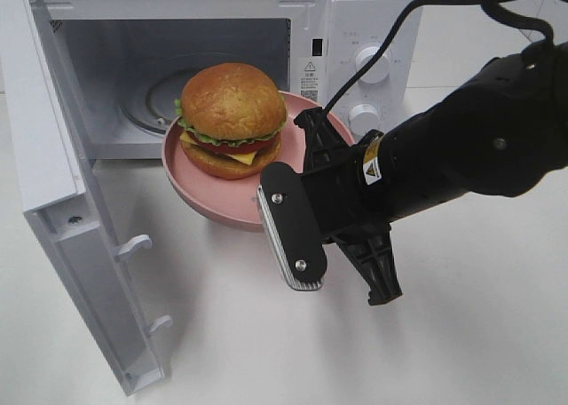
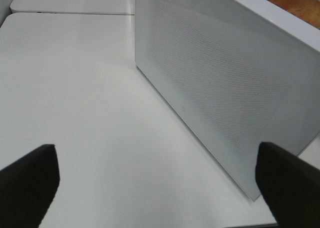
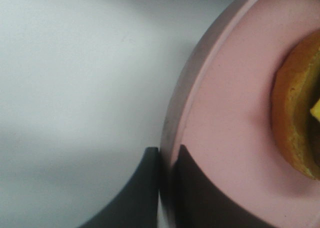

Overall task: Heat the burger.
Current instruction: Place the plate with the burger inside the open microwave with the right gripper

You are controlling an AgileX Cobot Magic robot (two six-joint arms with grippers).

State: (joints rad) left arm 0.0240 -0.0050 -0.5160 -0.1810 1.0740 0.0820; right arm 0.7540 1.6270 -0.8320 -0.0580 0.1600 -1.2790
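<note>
Burger (image 1: 232,119) on pink plate (image 1: 191,178) lies 10 o'clock from right gripper (image 3: 167,184), pinched on the plate rim; we judge microwave cavity (image 1: 115,59) just beyond.

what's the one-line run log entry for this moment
right end effector: shut on pink plate rim | burger: on plate | plate: at open microwave mouth | left end effector: open, empty

The burger (image 1: 232,112) sits on the plate (image 1: 204,202); plate at the microwave (image 1: 373,14)'s mouth; door (image 1: 80,245) stands at left.
</note>
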